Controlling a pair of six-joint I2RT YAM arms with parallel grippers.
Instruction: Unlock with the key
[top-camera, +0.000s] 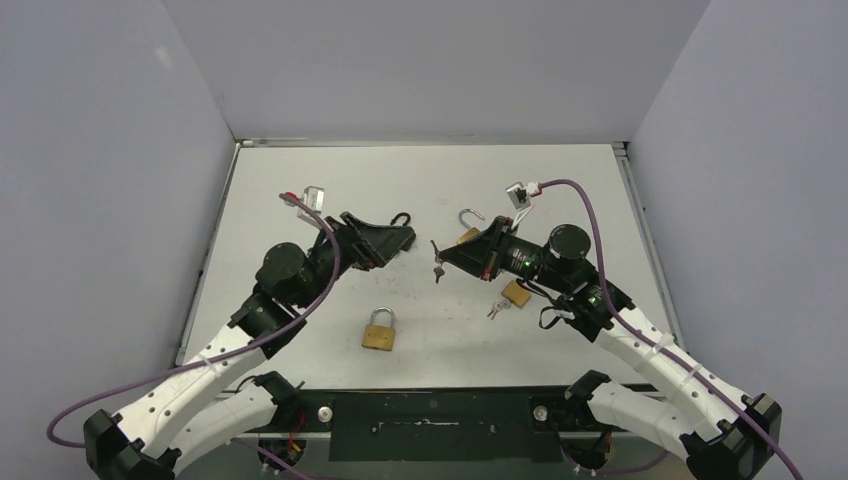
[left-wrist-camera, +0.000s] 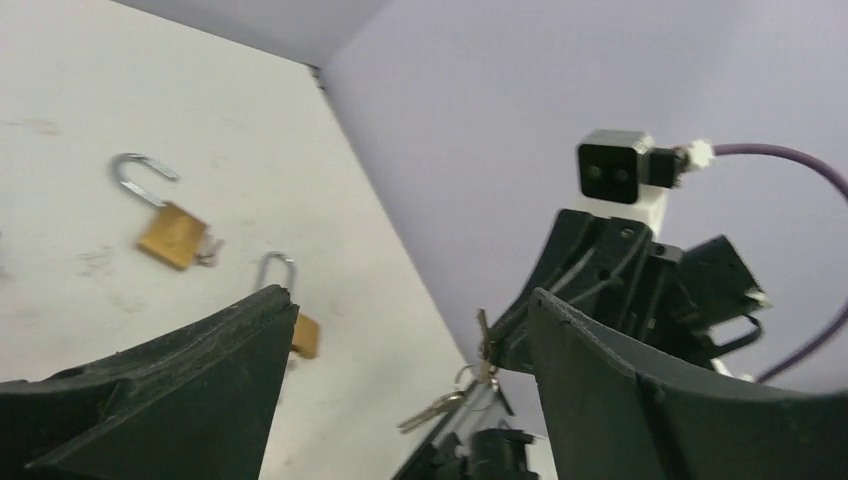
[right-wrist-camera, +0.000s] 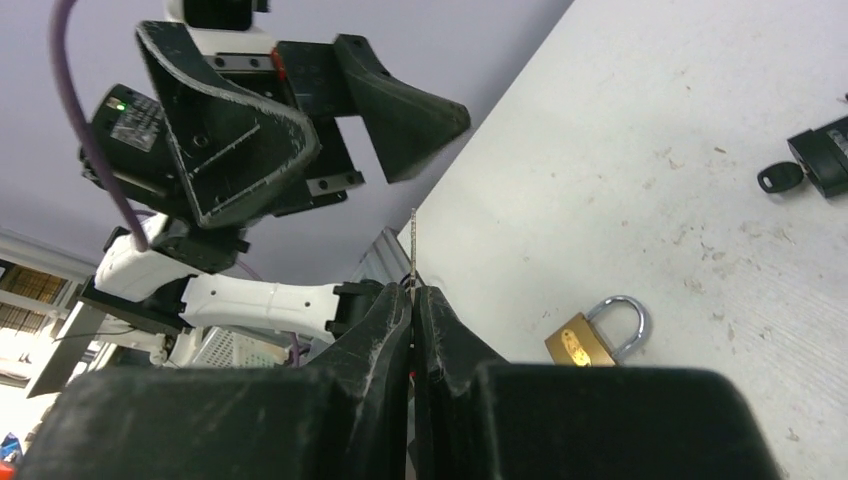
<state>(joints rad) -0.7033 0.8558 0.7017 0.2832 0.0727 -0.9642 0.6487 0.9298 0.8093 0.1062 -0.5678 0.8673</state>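
My right gripper (top-camera: 445, 257) is shut on a small silver key (top-camera: 437, 263), held above the table with more keys hanging from its ring. In the right wrist view the fingers (right-wrist-camera: 440, 330) pinch the key blade (right-wrist-camera: 413, 245), which sticks up. My left gripper (top-camera: 392, 240) is open and empty, facing the key from the left. The left wrist view shows the key (left-wrist-camera: 484, 338) between its spread fingers (left-wrist-camera: 200, 380). A closed brass padlock (top-camera: 379, 332) lies near the front and also shows in the right wrist view (right-wrist-camera: 590, 335).
An open brass padlock (top-camera: 470, 228) lies behind the right gripper; it shows in the left wrist view (left-wrist-camera: 165, 225). Another brass padlock (top-camera: 515, 293) with keys (top-camera: 497, 308) lies under the right arm. A black padlock with a black key (right-wrist-camera: 815, 165) lies behind the left gripper.
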